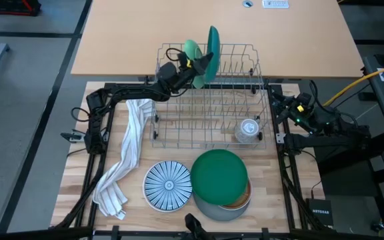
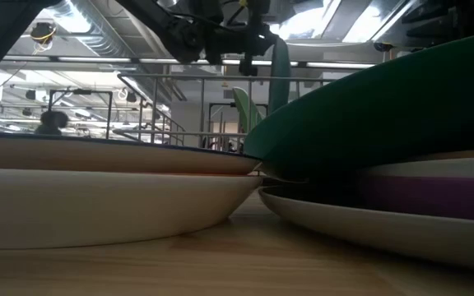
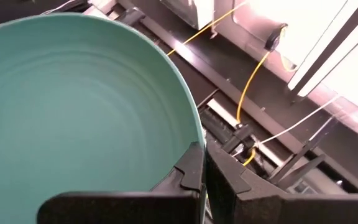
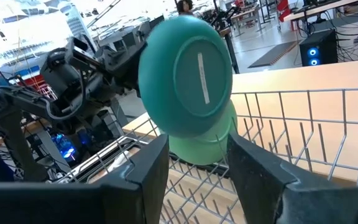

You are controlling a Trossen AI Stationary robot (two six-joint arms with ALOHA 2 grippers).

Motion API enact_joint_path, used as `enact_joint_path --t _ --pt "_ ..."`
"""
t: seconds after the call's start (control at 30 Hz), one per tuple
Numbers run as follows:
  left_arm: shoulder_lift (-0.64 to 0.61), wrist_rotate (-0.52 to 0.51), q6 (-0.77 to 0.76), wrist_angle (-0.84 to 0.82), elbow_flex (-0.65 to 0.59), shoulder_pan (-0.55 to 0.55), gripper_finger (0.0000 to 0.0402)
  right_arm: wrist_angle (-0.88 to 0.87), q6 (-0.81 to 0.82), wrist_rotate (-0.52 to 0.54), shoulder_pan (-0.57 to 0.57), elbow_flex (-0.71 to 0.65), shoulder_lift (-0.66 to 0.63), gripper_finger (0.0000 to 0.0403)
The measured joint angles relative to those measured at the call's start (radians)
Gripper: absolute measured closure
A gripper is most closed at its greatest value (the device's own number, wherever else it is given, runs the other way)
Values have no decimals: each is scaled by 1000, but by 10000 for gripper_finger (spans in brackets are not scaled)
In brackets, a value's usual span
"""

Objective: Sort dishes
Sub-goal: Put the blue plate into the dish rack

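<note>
High view: left gripper [image 1: 193, 65] pinches the teal plate [image 1: 212, 53] by its rim, upright over the rack [image 1: 209, 100]. Right gripper [image 1: 282, 110] waits beside it, jaws part open

The dark green plate [image 1: 220, 175] hides most of the stack beneath.

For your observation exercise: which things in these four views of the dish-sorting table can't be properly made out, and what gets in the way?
- Stack under the dark green plate, high view: the plate covers the dishes below.
- Left gripper, left wrist view: shut on the teal plate, whose far side is cut off by the edge.
- Glass cup, high view: too small behind the rack wires.
- Right gripper, open: its arm is unseen in the right wrist view.
</note>
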Motion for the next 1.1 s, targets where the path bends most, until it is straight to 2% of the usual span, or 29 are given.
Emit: enact_joint_path --t 0.6,0.9,1.1 --pt "4 -24 19 -10 5 -35 402 -3 0 0 0 0 0 237" --pt "108 -31 71 -19 177 -39 402 -4 0 0 0 0 0 237" --pt "136 -38 24 -67 193 -19 402 -5 0 0 0 0 0 237"
